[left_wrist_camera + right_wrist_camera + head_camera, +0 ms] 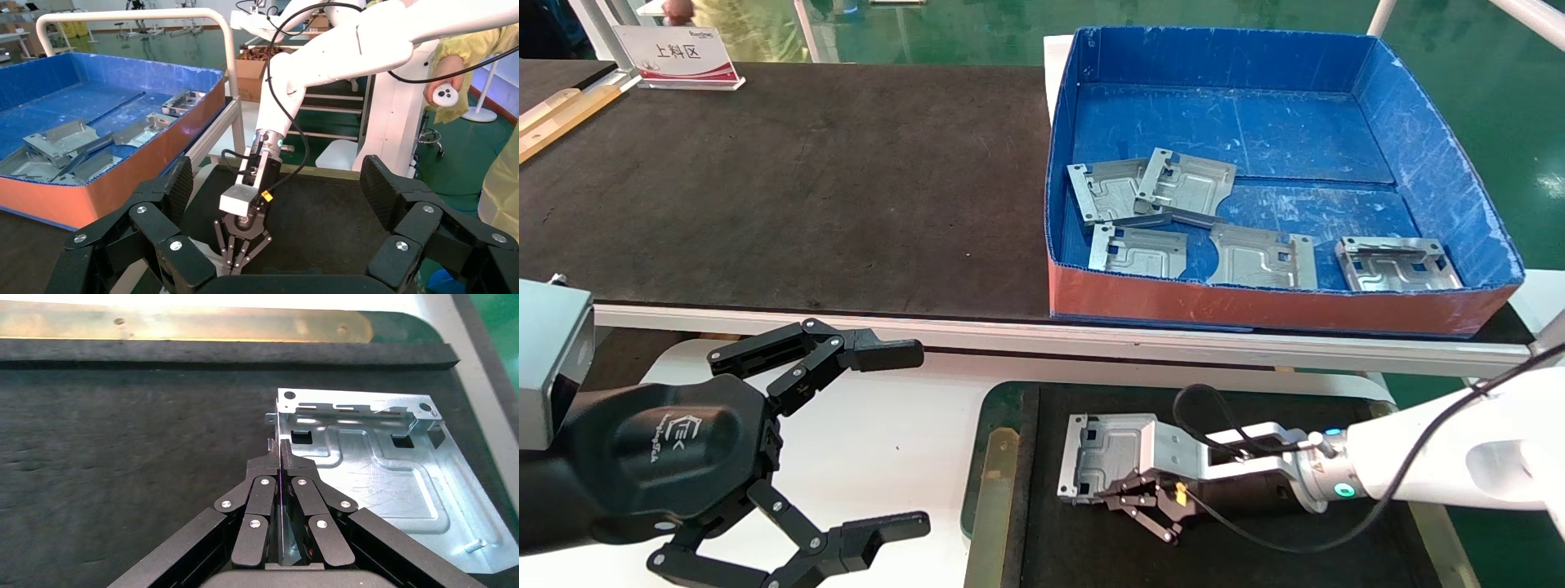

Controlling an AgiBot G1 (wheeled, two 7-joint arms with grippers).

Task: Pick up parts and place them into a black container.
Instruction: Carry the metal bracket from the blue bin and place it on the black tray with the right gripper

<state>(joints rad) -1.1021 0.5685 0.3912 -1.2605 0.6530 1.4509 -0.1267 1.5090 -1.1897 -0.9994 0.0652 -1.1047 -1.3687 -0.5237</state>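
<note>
the right gripper (1109, 490) sits at lower centre of the head view, its fingers pressed together on the edge of a metal plate (1109, 453) that is held over the black container (1254, 563). five more plates (1152, 192) lie in the blue box (1238, 122) at upper right, on the bench (789, 188). the left gripper (911, 441) hangs wide open and empty at lower left.
</note>
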